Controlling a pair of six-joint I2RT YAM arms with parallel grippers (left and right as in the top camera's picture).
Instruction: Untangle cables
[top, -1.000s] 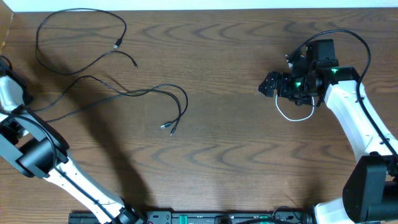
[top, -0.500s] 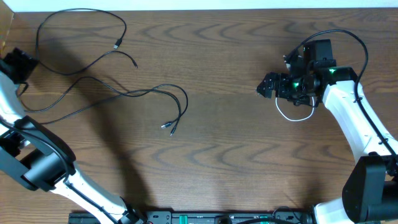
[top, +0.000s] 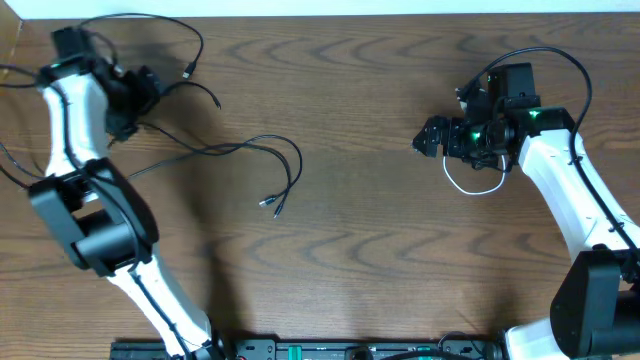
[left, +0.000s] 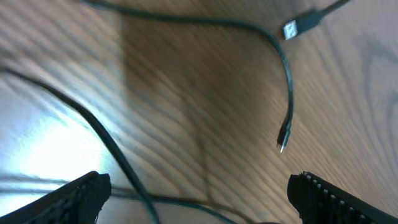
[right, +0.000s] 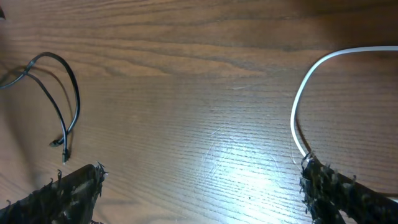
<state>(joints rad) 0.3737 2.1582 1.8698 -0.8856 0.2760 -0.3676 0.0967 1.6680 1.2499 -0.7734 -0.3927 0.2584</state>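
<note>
Two thin black cables lie at the table's left. One black cable loops along the far edge, and its plug ends rest near my left gripper. The other black cable runs right and curls back to its plugs. In the left wrist view my left gripper is open above the wood, a black strand crossing between its fingers; a flat plug and a thin tip lie ahead. A white cable loops under my right gripper. My right gripper is open, the white cable lying below its right finger.
The table's far edge runs close behind the black loop. A thick black lead arcs over the right arm. The second black cable's plug ends show at the left of the right wrist view.
My left arm has swung from the table's left edge up and right, over the black cables near their plug ends. The right arm and the cables have not moved.
</note>
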